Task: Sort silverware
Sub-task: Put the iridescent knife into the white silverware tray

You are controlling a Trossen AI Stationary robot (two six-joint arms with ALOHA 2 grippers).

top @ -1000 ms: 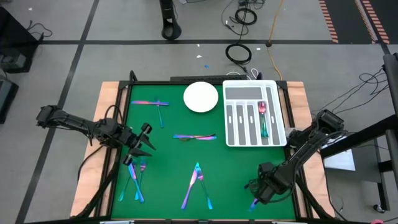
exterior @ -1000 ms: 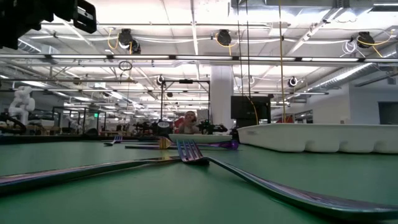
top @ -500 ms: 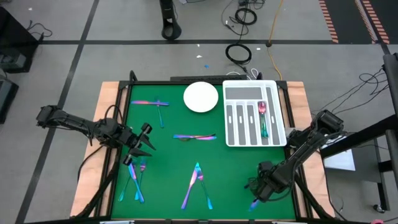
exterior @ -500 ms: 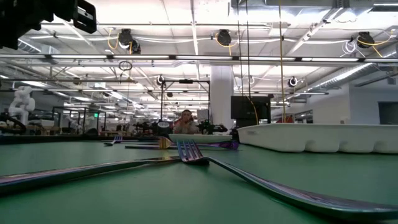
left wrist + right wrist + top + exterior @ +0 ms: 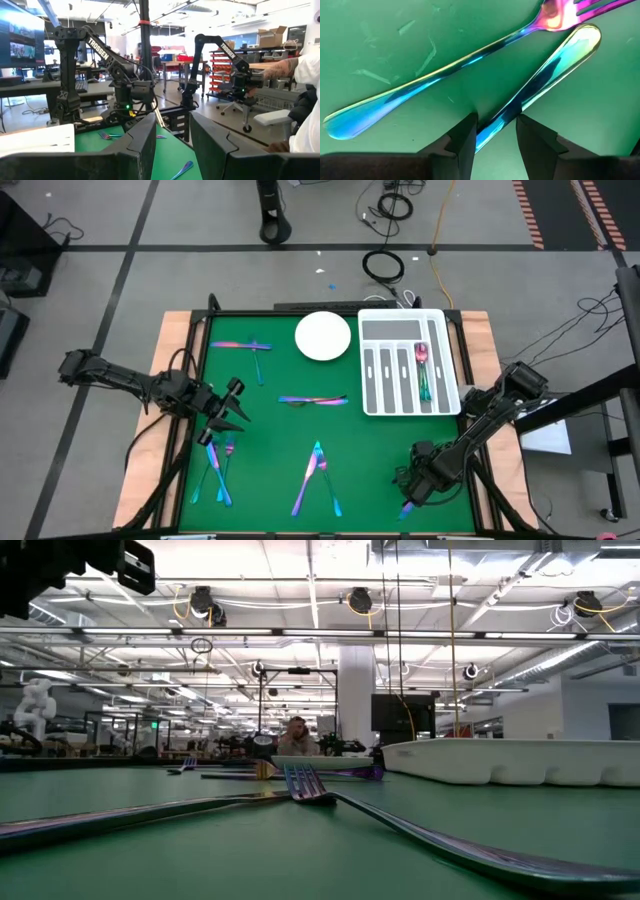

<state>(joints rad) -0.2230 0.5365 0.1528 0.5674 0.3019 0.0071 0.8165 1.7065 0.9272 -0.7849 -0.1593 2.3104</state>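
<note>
My right claw (image 5: 494, 131) had come down a little by the near edge of the green-covered desk (image 5: 270, 435), close to its near right corner, while everything else on the desk stayed put. I judged that as the final closing-in on a pick, not yet a lift. Its fingers (image 5: 462, 135) were parted, straddling the slim iridescent blue-teal handle (image 5: 540, 75) without yet clamping it. That handle lay flat, its long axis running diagonally away from my claw, its rounded end pointing outward. Just beside it lay an iridescent pink-blue fork (image 5: 445, 72), roughly parallel, its tines beyond the handle's tip. My left claw (image 5: 228, 405) waited released near the desk's left edge. More than one piece already lay in the white slotted plastic tray (image 5: 408, 325).
</note>
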